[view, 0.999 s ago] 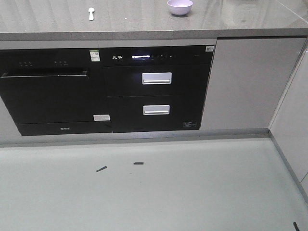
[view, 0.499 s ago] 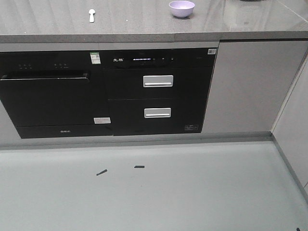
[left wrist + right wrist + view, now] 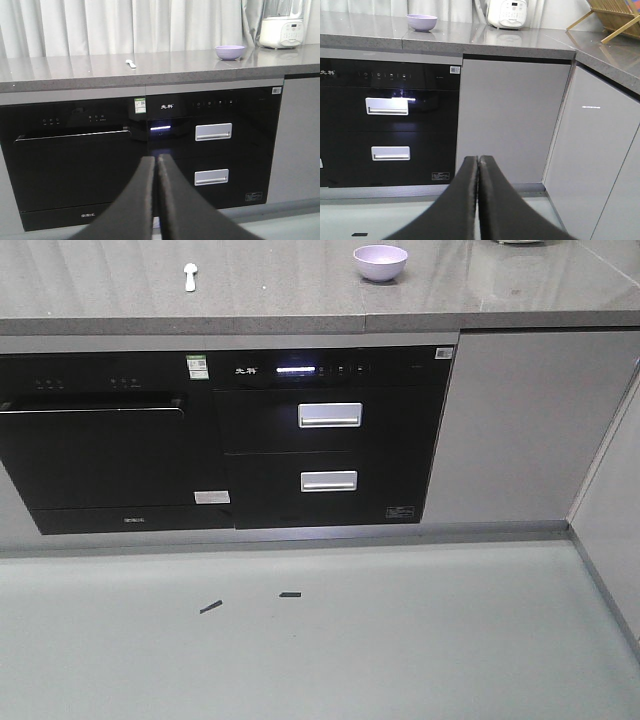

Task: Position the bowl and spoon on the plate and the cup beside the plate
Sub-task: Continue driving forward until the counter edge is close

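My left end effector (image 3: 156,165) and right end effector (image 3: 478,165) are both pressed closed, holding nothing, low before the cabinets. Up on the grey surface (image 3: 280,285) I see the bowl (image 3: 380,261), with the spoon (image 3: 190,277) well apart to its left.

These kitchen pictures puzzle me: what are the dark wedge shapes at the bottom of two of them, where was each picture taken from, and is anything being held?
The machine is a wheeled robot with two arms. One camera looks forward and down at the grey counter and the floor. The other two sit on the wrists, so each sees its own claw: those dark wedges are the left claw and the right claw, both shut and holding nothing. On the counter lie a small purple bowl and, well to its left, a pale spoon. A white appliance stands farther right. Below are black built-in units with two silver drawer handles. No plate or cup shows in these views.
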Controlling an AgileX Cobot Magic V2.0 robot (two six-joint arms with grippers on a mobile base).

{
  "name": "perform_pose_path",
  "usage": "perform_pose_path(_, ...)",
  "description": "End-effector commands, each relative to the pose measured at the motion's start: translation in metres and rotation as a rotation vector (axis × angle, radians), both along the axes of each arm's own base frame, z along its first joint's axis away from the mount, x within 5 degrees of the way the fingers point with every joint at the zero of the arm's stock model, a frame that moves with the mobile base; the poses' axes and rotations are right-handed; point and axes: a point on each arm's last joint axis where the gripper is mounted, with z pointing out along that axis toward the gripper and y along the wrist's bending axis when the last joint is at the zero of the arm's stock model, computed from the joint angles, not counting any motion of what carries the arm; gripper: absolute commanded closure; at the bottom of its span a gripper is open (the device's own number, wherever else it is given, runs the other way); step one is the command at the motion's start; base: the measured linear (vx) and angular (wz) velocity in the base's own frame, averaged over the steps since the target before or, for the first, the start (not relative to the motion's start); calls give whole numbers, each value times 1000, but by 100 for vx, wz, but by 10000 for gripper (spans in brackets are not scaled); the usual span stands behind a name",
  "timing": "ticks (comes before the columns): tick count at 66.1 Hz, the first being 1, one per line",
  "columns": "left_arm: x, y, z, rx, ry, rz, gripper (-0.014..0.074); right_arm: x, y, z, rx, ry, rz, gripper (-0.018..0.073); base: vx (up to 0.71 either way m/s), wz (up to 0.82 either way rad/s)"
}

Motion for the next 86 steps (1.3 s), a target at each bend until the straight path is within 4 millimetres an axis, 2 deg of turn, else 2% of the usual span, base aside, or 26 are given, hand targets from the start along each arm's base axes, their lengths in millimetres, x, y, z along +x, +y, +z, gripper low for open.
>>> perform_pose_path(1, 0, -1, -3, -12, -57, -8, 602, 0, 1, 2, -19, -67, 6, 565, 7, 0)
perform_pose_path(86, 0, -1, -3, -12, -57, -8, 602, 0, 1, 2, -19, -70, 6, 565, 9, -1)
